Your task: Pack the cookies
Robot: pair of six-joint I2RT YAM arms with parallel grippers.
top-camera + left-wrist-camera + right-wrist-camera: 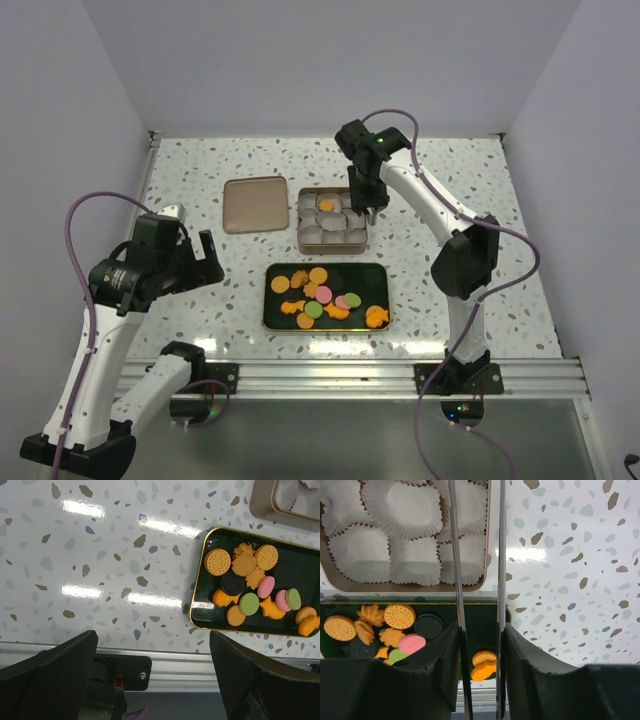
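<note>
The cookies (pixel 322 296) lie loose on a black gold-rimmed tray (pixel 377 275): orange rounds and shaped ones, some black, pink and green rounds. One orange cookie (pixel 326 204) sits in a white paper cup in the open tin (pixel 301 224). My right gripper (pixel 372 207) hangs over the tin's right edge, holding long thin metal tongs (pixel 456 555), parted and empty. The cups (pixel 400 530) and tray cookies (pixel 399 616) show in the right wrist view. My left gripper (pixel 205 260) is wide open and empty, left of the tray; the cookies (pixel 250 585) show in its view.
The tin's lid (pixel 254 204) lies flat left of the tin. An aluminium rail (pixel 330 378) runs along the table's near edge. Grey walls close in the back and both sides. Bare speckled table (pixel 100 555) lies left of the tray.
</note>
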